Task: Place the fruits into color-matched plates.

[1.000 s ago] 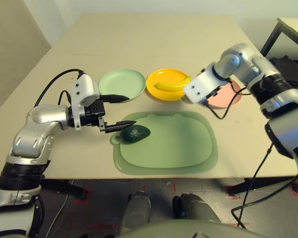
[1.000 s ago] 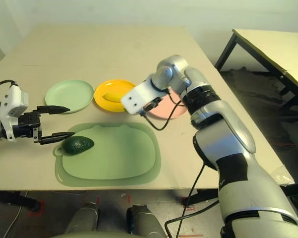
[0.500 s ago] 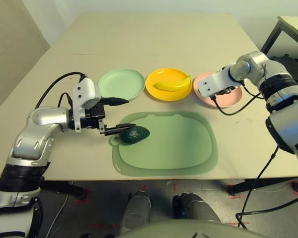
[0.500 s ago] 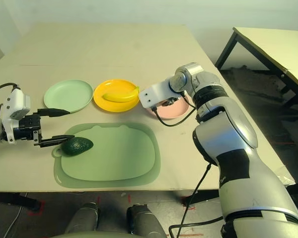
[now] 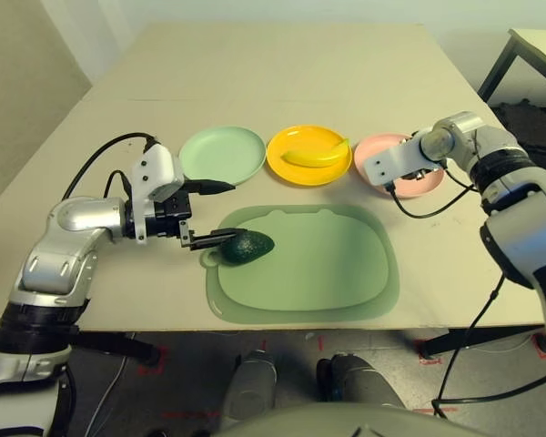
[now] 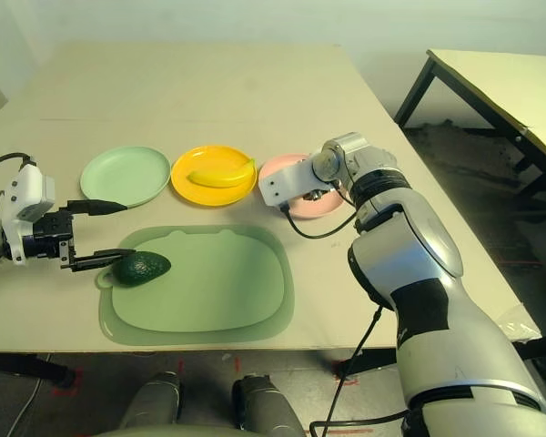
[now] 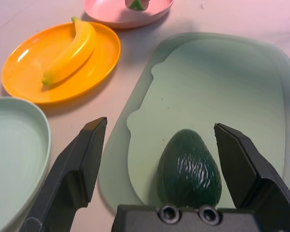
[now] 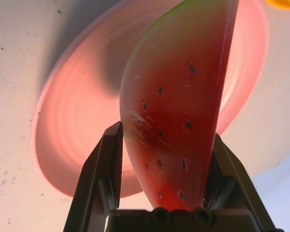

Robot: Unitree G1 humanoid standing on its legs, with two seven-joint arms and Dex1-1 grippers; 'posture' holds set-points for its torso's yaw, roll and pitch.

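The watermelon wedge is held in the right jaws, apparently above the pink plate; the left jaws are spread wide above the avocado.

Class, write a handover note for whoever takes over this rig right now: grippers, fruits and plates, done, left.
Left gripper: open, dark green oval avocado below its fingers on the pale green mat.
Right gripper: closed on the red watermelon wedge, over the round pink plate.
Done: curved yellow banana on the round yellow plate.
Left: watermelon onto pink, avocado onto the round mint green plate.
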